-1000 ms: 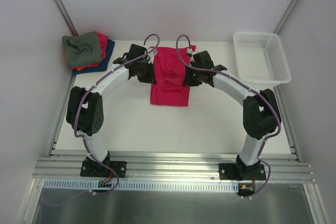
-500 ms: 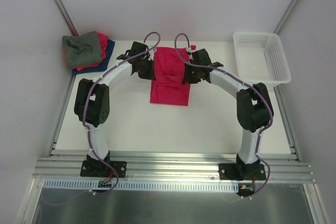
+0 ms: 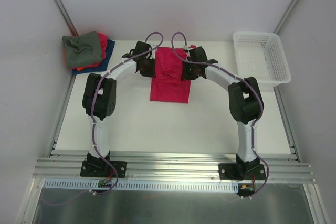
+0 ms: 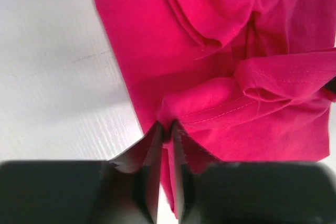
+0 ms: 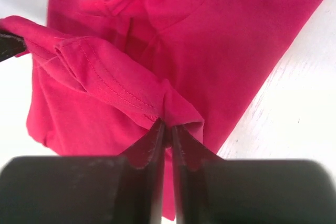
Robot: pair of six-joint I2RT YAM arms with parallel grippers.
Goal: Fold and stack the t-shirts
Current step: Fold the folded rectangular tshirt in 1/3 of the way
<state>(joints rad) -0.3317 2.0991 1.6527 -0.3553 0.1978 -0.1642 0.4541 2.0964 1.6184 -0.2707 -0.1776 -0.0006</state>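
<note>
A crimson-red t-shirt (image 3: 169, 80) lies as a long folded strip in the middle of the table. My left gripper (image 3: 150, 68) is shut on a hemmed edge of it at the strip's left side; the left wrist view shows the cloth (image 4: 220, 108) pinched between the jaws. My right gripper (image 3: 184, 72) is shut on the hem at the strip's right side; the right wrist view shows that fold (image 5: 121, 85) held up. A grey-green shirt (image 3: 82, 49) lies on top of a red one and a dark blue one (image 3: 106, 57) in a pile at the far left.
A white plastic lattice basket (image 3: 261, 57) stands at the far right corner. Metal frame posts run up both back corners, and an aluminium rail crosses the near edge by the arm bases.
Both grippers have moved away from me towards the far end of the red shirt, carrying its pinched hem along. The arms have stretched out further.
</note>
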